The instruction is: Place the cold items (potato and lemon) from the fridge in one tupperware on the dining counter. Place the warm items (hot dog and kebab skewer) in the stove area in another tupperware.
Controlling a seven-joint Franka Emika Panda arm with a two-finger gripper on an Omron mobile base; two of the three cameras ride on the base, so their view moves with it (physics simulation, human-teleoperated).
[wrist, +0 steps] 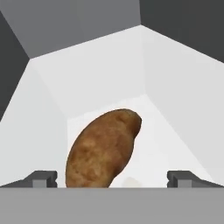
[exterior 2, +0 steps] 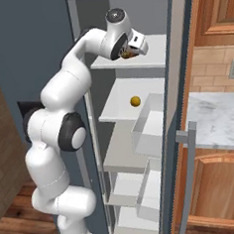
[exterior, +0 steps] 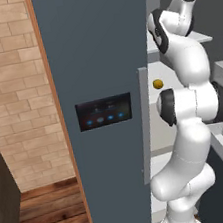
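The brown potato [wrist: 103, 148] lies on the white upper fridge shelf [exterior 2: 154, 56], seen close up in the hand view. My gripper [wrist: 112, 177] is open, one fingertip on each side of the potato's near end, with no pad touching it. In the right base view the hand [exterior 2: 133, 44] reaches onto that upper shelf, with a bit of the potato [exterior 2: 127, 53] showing under it. One shelf lower sits the small yellow lemon [exterior 2: 135, 101], also visible past the door edge [exterior: 157, 83]. The tupperware, hot dog and kebab skewer are out of view.
The closed grey fridge door [exterior: 96, 60] with its dark display panel [exterior: 104, 111] stands at my left. The open door's clear bins [exterior 2: 149, 129] and handle [exterior 2: 186, 178] hang at my right. Beyond them are a marble counter [exterior 2: 218, 116] and wooden cabinets [exterior 2: 219, 190].
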